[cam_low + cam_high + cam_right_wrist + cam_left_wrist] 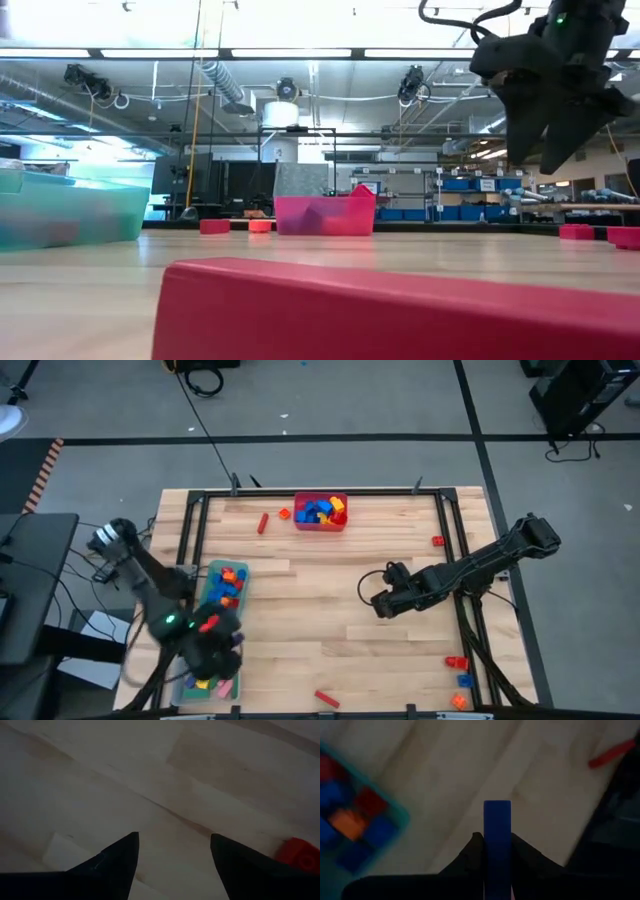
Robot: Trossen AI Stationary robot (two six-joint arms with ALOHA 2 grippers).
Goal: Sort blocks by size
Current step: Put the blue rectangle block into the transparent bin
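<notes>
- Left wrist view: the left gripper (496,842) is clamped on a long blue block (497,840), which stands out between the two dark fingers (470,851) at the frame's lower centre, over bare wood.
- Just outward, at the left edge of that frame, sits the corner of the green bin (400,817) with red, blue and orange blocks inside; a red bar (611,754) lies at the upper right.
- In the high view the left gripper (215,645) hangs at the lower left, over or beside the green bin (213,572) — I cannot tell which.
- Right wrist view: the right gripper (172,852) has its fingers spread wide and empty above the table (100,775); a red block (299,854) shows at the right edge. In the high view it (378,598) waits right of centre.
- Farther out, the red bin (320,525) holds blocks at top centre, and loose blocks (458,662) lie at the lower right.
- Step in hand, as I judge it: carrying the blue bar to its bin — the next move calls for centring it over the right bin before letting go.
</notes>
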